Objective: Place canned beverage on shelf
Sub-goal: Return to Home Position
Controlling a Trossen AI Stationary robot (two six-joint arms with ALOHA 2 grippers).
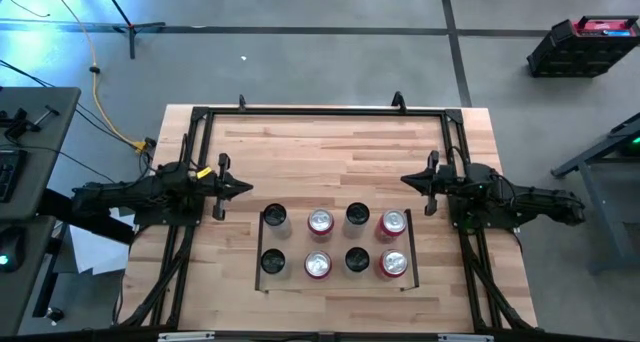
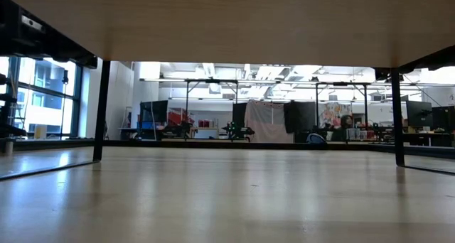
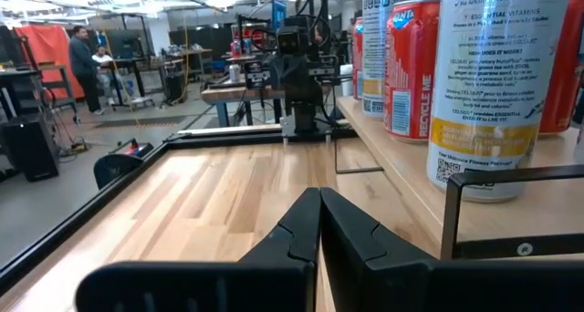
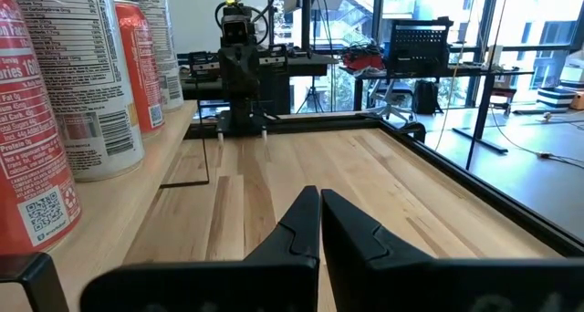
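Observation:
The shelf (image 1: 338, 242), a pale-wood panel with dark rails on its short sides, stands at the table's near middle. Several cans stand upright on it in two rows: red ones (image 1: 393, 223) and white or dark-topped ones (image 1: 274, 217). My left gripper (image 1: 248, 189) is shut and empty, just left of the shelf's far left corner. In the left wrist view (image 3: 319, 195) a white can (image 3: 497, 75) stands close by. My right gripper (image 1: 405, 179) is shut and empty beyond the shelf's far right corner. In the right wrist view (image 4: 319, 195) a red can (image 4: 27, 166) shows.
A black tube frame (image 1: 320, 110) runs around the tabletop's edges. Bare wood lies between the two grippers and the far edge. The low view looks under the shelf's panel (image 2: 227, 23), between its dark legs (image 2: 103, 108). People stand in the room beyond (image 3: 82, 57).

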